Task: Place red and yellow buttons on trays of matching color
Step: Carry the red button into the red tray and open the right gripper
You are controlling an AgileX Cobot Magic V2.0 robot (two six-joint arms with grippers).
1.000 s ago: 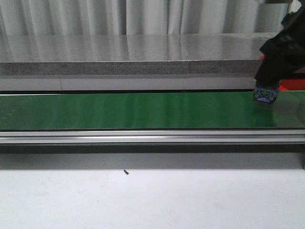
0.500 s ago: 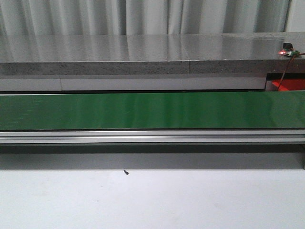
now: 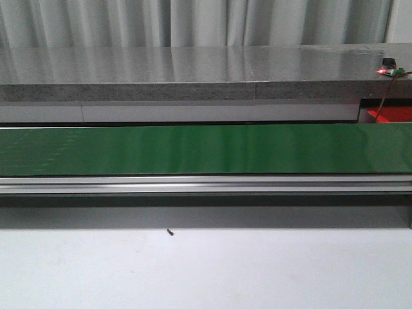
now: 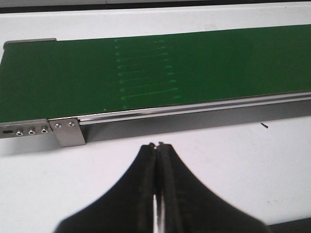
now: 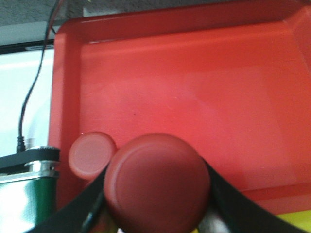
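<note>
In the right wrist view a large round red button (image 5: 156, 183) sits between the black fingers (image 5: 231, 204) of my right gripper (image 5: 156, 194), which is shut on it above the red tray (image 5: 204, 92). A second, smaller-looking red button (image 5: 91, 155) lies in the tray's corner near the belt end. A sliver of the red tray (image 3: 393, 114) shows at the far right of the front view. My left gripper (image 4: 157, 145) is shut with nothing in it, over the white table in front of the green belt (image 4: 146, 68). No yellow button is in view.
The green conveyor belt (image 3: 193, 149) with its aluminium rail (image 3: 193, 185) crosses the front view; a grey stone ledge (image 3: 180, 71) lies behind it. A black cable (image 5: 34, 92) runs beside the red tray. A yellow strip (image 5: 296, 221) shows past the tray's edge.
The right arm, which stood over the belt's right end earlier, has left the front view. The belt is bare where it was.
</note>
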